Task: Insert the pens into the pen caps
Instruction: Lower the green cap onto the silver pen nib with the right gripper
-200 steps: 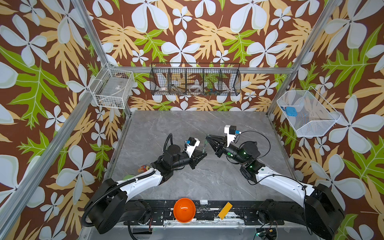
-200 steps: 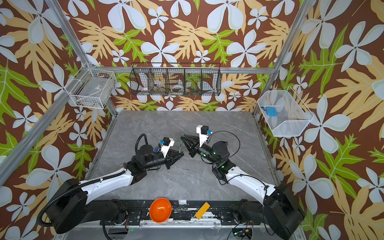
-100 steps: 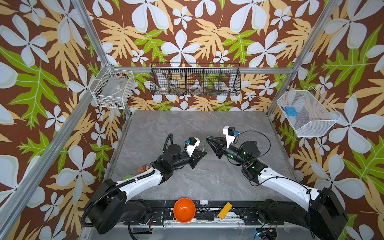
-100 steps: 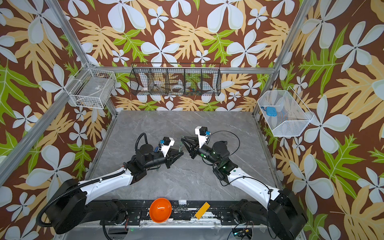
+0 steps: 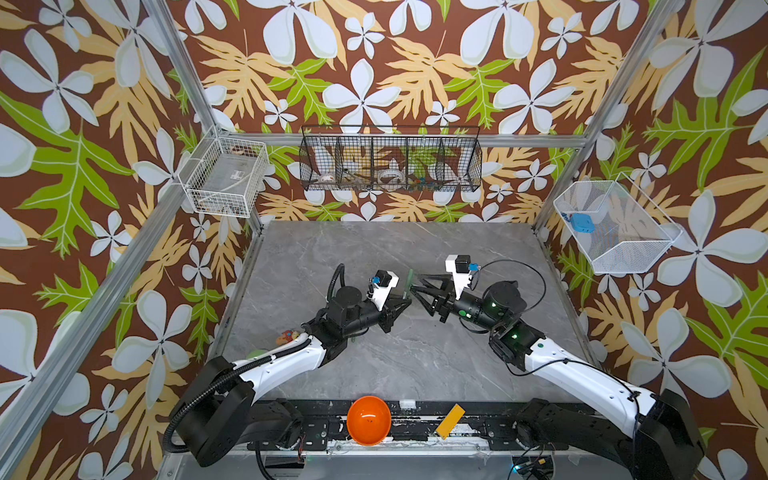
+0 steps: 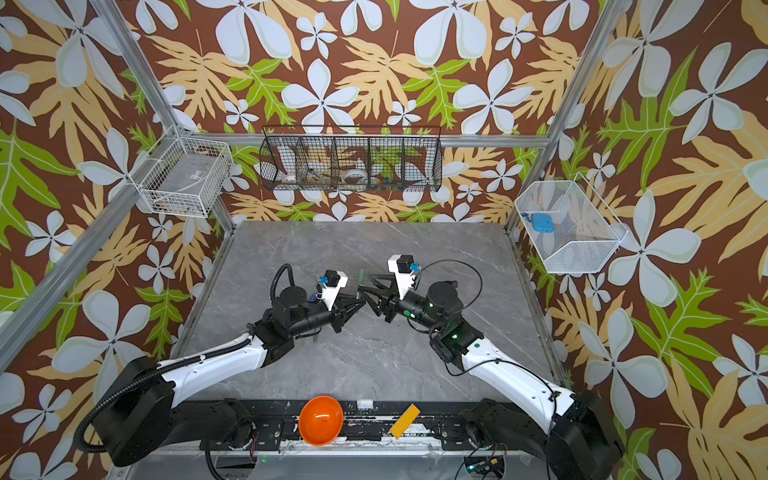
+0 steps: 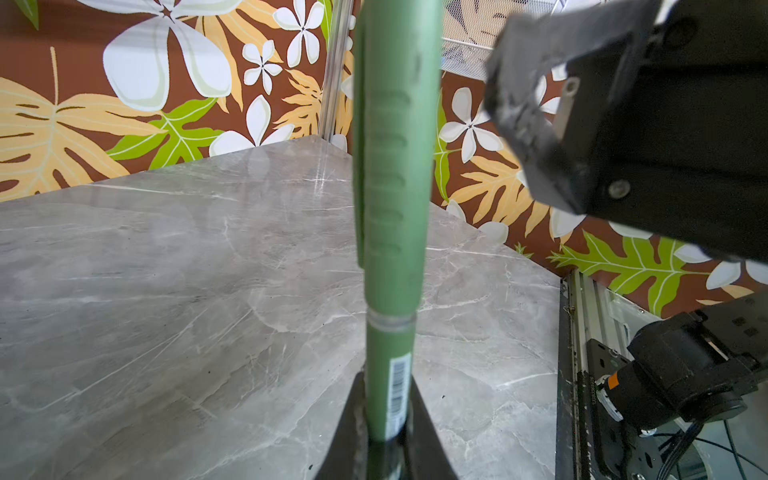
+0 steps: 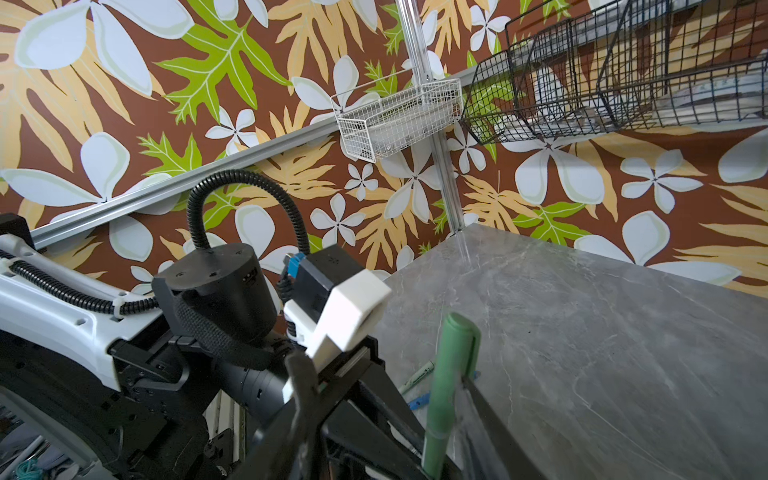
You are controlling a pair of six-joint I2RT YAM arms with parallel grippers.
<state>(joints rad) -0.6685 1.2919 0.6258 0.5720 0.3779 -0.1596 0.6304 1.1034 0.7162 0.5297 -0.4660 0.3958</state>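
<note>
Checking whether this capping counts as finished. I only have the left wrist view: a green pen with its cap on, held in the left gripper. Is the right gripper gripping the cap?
Observer: No. In the right wrist view the right gripper stands open. The cap sits between its fingers, close beside one.
Reviewer: Is anything lying on the table?
Observer: Yes, a pale green pen and a blue piece lie on the table. I cannot tell whether they are capped.
</note>
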